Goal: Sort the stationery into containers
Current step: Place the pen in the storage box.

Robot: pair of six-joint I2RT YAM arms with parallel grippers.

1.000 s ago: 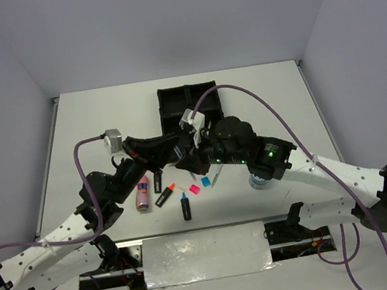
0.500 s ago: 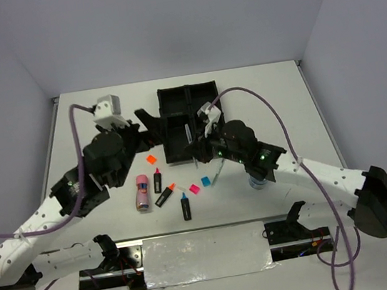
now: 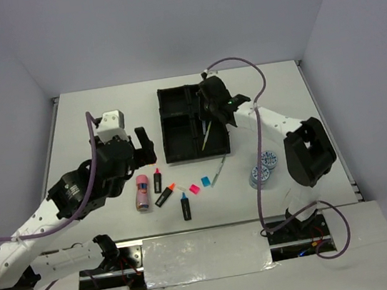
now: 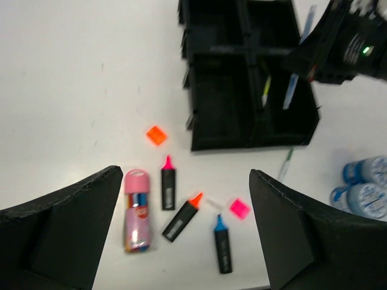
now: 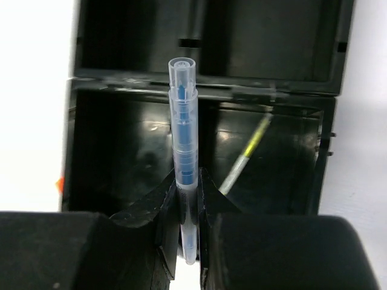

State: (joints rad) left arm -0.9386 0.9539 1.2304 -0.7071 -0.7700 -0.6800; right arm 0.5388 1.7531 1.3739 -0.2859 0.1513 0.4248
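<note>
My right gripper is clamped on one end of a blue pen pointing to 12 o'clock over the black tray. Released here, it may tip across the divider wall. My left gripper gapes apart above highlighters at 7 o'clock of the tray.

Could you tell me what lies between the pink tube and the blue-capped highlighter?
The pink-capped highlighter and the orange-capped highlighter, clearest in the left wrist view.

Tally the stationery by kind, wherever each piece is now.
Highlighters: 3
Pens: 3, one on the table, one in the tray, one in the right gripper
Coloured squares: 3
Pink tube: 1
Blue-white rolls: 2
Total: 12
</note>
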